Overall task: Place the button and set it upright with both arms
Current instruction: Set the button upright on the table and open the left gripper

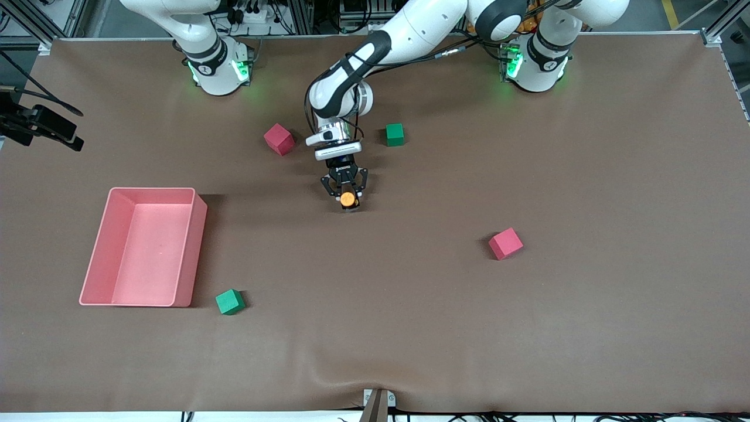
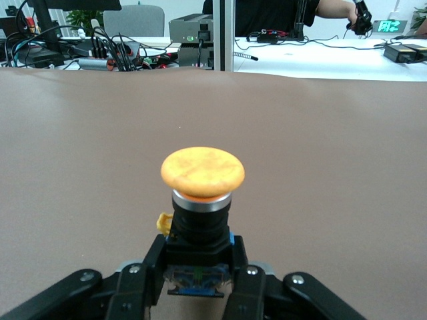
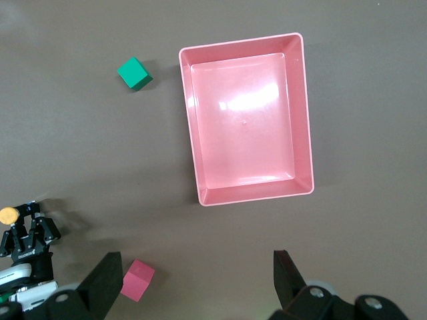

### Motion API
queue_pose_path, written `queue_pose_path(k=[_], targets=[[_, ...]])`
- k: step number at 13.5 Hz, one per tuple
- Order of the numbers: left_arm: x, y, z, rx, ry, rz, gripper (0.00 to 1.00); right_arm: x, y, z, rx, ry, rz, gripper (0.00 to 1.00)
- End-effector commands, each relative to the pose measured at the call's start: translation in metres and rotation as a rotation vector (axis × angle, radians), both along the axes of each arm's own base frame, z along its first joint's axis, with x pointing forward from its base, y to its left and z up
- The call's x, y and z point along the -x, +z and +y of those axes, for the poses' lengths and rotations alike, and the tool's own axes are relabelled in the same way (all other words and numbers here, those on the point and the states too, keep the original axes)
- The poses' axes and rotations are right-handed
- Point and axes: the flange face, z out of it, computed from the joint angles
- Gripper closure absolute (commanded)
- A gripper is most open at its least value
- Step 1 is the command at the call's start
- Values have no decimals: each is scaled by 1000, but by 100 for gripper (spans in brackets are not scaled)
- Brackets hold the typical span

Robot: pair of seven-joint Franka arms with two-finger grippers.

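Left gripper (image 1: 348, 198) clamped on the button (image 1: 348, 199) by its blue-black rear block; orange cap faces the front camera, low over mid-table, closer to the base edge. So it's grasped and already upright: letting go and backing off remain. Right gripper (image 3: 200, 280) waits spread open, empty, high over the pink tray (image 1: 199, 246) near its own end. Brown mat (image 1: 586, 322), rumpled at the camera edge. Lab benches past it.
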Motion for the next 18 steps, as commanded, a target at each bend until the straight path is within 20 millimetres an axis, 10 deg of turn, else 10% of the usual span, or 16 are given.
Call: queue_pose_path(k=[1,4,5,6,10,14,18], targets=[[4,-14,0,-25,-16,-34,100,3,2,-2,-15,3,-1,0],[6,-17,0,-19,-6,-27,96,3,2,-2,-15,4,1,0],[6,-14,-1,5,9,-25,19,3,2,-2,-15,4,1,0],[7,-8,-3,47,44,-8,0,3,2,-2,-15,4,1,0],[34,34,-18,150,201,124,0,4,2,-2,-16,3,10,0],[75,117,-36,284,400,341,0,5,1,-5,-18,-1,11,0],[39,279,-7,376,556,567,0,5,1,-4,-17,0,11,0]])
